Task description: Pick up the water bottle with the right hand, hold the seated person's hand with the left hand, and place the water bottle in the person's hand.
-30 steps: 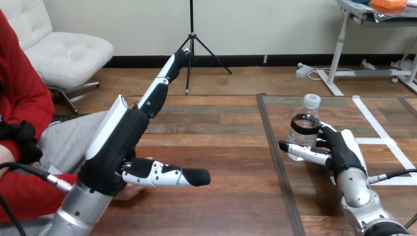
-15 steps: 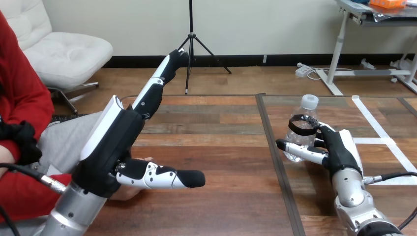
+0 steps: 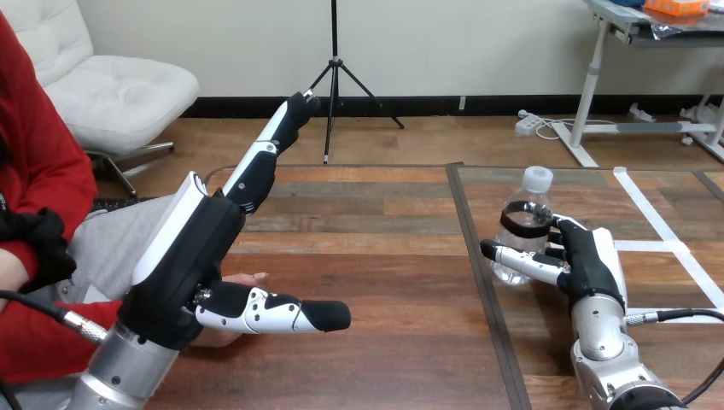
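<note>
A clear water bottle (image 3: 522, 224) with a white cap and a black band stands upright at the table's right part. My right hand (image 3: 589, 260) is closing on it, fingers behind it and thumb straight across its front. Whether its base rests on the table I cannot tell. At the left, my left hand (image 3: 183, 265) is open, its fingers stretched straight away from me and its thumb pointing right. The person's hand (image 3: 248, 279) lies on the table under my left hand, with just its fingertips peeking out beside the thumb. I see no finger curled round it.
The wooden table (image 3: 376, 231) has a dark seam (image 3: 478, 282) running front to back, left of the bottle. White tape lines (image 3: 657, 226) cross the right part. The person's red sleeve (image 3: 43, 342) lies along the table's left edge.
My left hand has drifted a little left and toward me, still over the person's hand. My right hand is closing on the bottle in about the same place.
</note>
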`<action>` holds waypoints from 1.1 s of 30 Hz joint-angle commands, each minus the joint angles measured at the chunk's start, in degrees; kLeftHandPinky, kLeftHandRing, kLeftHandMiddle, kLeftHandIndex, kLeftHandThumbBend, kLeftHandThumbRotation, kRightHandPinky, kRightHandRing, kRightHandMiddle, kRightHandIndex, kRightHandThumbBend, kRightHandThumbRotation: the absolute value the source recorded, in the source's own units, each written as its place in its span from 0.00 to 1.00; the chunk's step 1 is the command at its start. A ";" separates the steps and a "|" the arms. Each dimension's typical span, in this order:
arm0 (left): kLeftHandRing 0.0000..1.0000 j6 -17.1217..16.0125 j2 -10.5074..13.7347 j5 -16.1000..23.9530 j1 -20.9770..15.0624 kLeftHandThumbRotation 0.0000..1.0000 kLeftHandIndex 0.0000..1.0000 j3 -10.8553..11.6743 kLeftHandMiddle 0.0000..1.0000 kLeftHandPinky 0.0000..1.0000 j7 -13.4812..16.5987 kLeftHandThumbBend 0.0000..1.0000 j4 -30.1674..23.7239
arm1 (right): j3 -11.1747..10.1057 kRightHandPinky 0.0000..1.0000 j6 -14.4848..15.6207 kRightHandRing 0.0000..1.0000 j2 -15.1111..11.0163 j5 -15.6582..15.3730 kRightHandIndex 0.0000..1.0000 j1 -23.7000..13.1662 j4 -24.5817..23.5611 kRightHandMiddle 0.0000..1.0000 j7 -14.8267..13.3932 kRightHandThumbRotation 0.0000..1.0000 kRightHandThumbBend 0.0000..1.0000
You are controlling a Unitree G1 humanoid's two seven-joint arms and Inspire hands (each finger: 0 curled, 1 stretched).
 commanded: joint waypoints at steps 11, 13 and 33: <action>1.00 0.48 0.49 -1.18 -1.44 0.46 1.00 1.19 1.00 1.00 -0.21 1.00 -3.05 | -0.99 0.49 -3.42 0.59 1.18 0.39 0.67 -5.05 0.43 0.65 -3.21 0.10 0.98; 1.00 0.45 0.52 -1.42 -1.50 0.46 1.00 1.09 1.00 1.00 -0.43 1.00 -2.94 | -1.11 0.48 -3.59 0.58 1.23 0.50 0.66 -5.04 0.43 0.64 -3.55 0.09 0.98; 1.00 1.55 0.03 -0.93 -1.96 0.45 1.00 1.14 1.00 1.00 -0.50 1.00 -3.48 | -3.22 0.44 -5.52 0.52 1.22 2.90 0.58 -4.69 0.16 0.58 -1.91 0.00 0.94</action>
